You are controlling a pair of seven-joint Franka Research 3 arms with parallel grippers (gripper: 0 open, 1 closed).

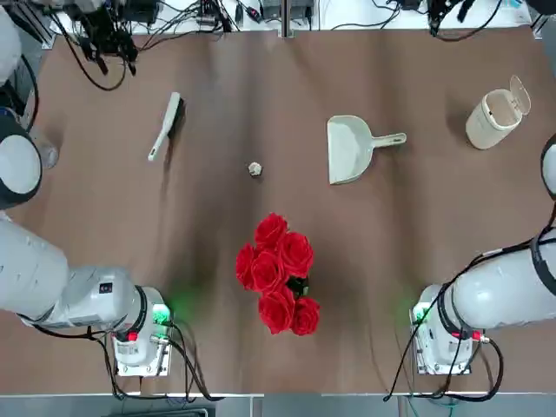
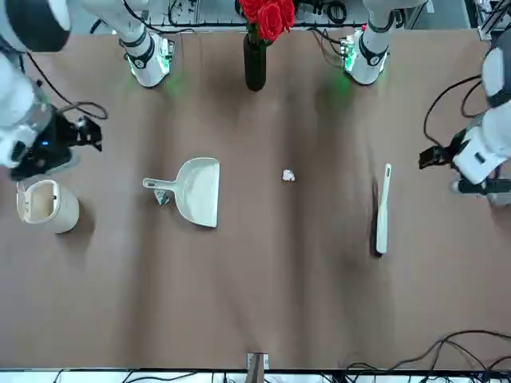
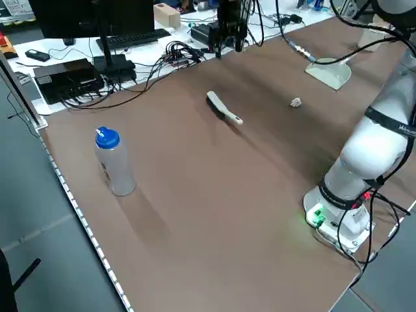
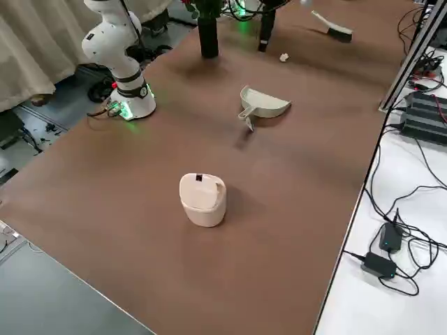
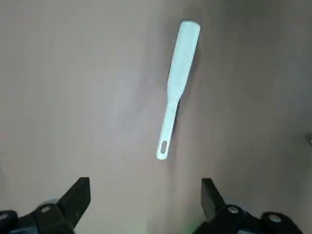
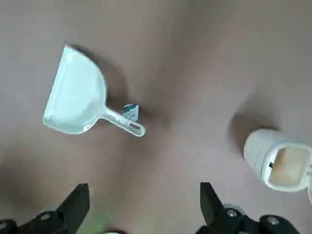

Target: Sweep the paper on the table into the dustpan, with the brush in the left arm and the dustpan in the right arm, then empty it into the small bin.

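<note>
Nearest the robot, the red roses [image 1: 278, 274] stand on the table [image 1: 217, 347], and beyond them lies the little paper ball [image 1: 254, 169], out between dustpan [image 1: 350, 149] on the right and brush [image 1: 167, 126] on the left, with the small bin [image 1: 493, 120] farther right, its lid up! Both grippers are wide apart and empty above the table, the left gripper [image 5: 146, 195] out by the brush's side, the right gripper [image 6: 145, 195] over on the bin's side.
</note>
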